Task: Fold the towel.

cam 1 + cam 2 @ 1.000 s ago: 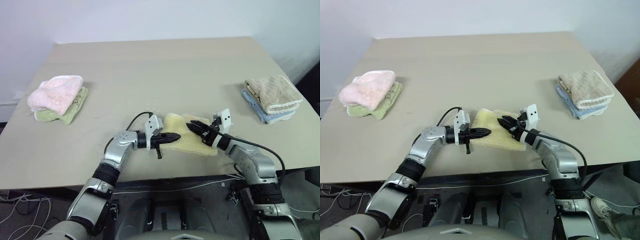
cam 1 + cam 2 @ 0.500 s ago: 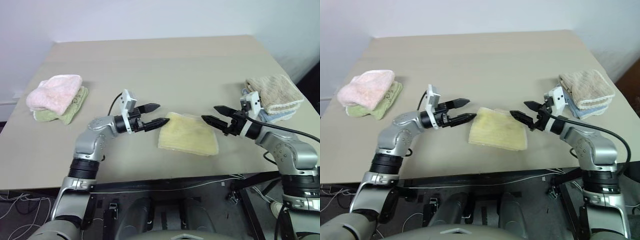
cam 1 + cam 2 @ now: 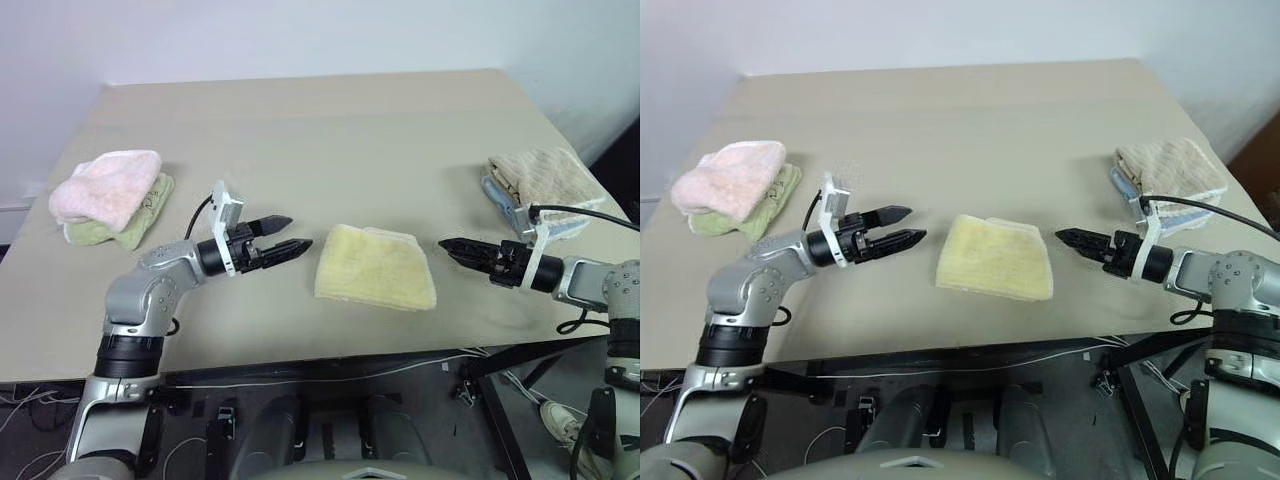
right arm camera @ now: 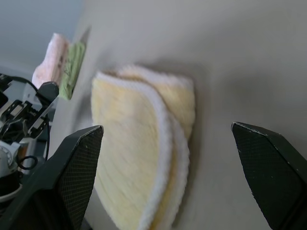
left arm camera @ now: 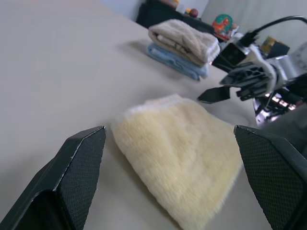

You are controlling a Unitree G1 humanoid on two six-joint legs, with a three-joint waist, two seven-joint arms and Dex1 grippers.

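Currently:
Towel point(image 3: 375, 279): folded, flat on the bench point(image 3: 330, 140), near front edge, midway between both tools.
Left tool point(image 3: 288, 237): fingers spread wide, empty, just beside towel.
Right tool point(image 3: 452, 246): wide open, empty, clear of towel.

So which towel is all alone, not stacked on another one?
The pale yellow towel, lying folded between the two grippers. The pink towel sits on a green one, the beige towel on a blue one.

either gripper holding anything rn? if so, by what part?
Nothing held. Left gripper and right gripper are both open, one on each side of the folded towel, clear of it.
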